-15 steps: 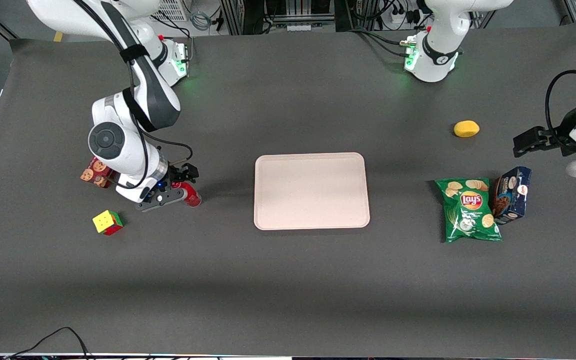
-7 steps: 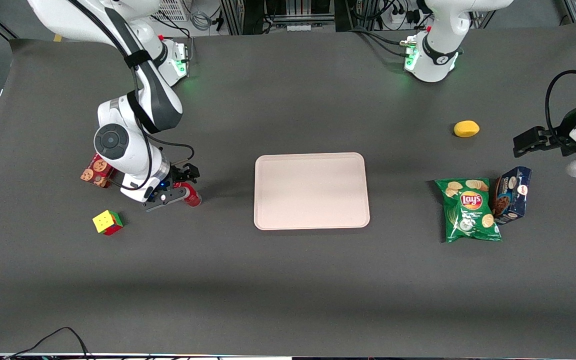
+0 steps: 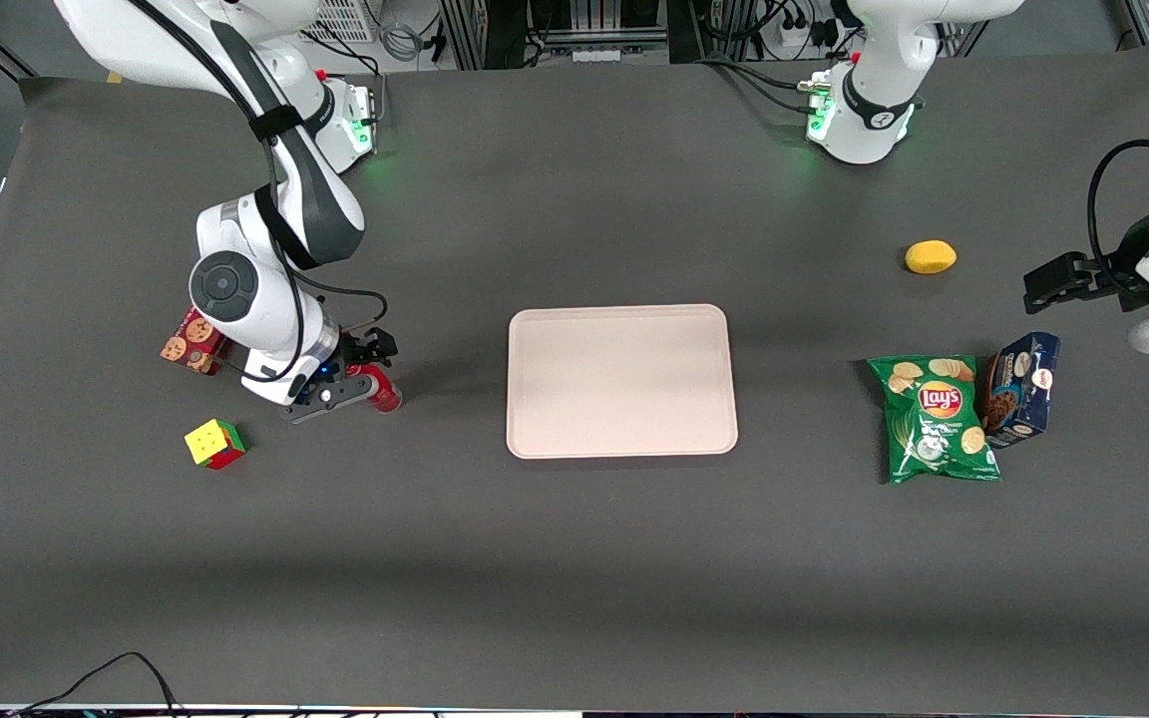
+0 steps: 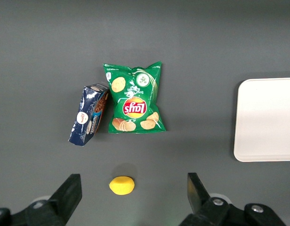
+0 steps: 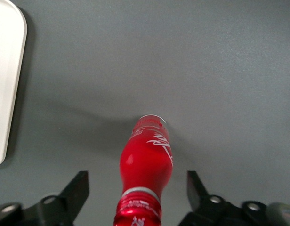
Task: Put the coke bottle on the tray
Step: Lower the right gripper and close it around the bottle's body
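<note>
The surface (image 3: 574, 558) is a dark grey mat that carries all items. The tray (image 3: 621, 380) lies flat near the middle of the surface, pale pink-beige, with rounded corners and a low raised rim; nothing rests on it. One edge of the tray (image 5: 6, 89) also shows in the right wrist view.

Toward the parked arm's end of the surface lies a green chip bag (image 3: 936, 418), with a dark blue cookie box (image 3: 1020, 388) just beside it. A yellow lemon (image 3: 930, 256) sits farther from the front camera than both.

The pincer (image 3: 360, 377) hangs low over the surface toward the working arm's end, well apart from the tray. In the right wrist view the pincer (image 5: 134, 195) stands wide open, one finger on each side of the coke bottle (image 5: 146, 162), with a clear gap on both sides; it holds nothing. The coke bottle (image 3: 381, 391) stands upright on the surface, between the fingers, not on the tray.

A red cookie box (image 3: 190, 344) lies beside the working arm's wrist. A multicoloured puzzle cube (image 3: 214, 443) sits nearer the front camera than that box.
</note>
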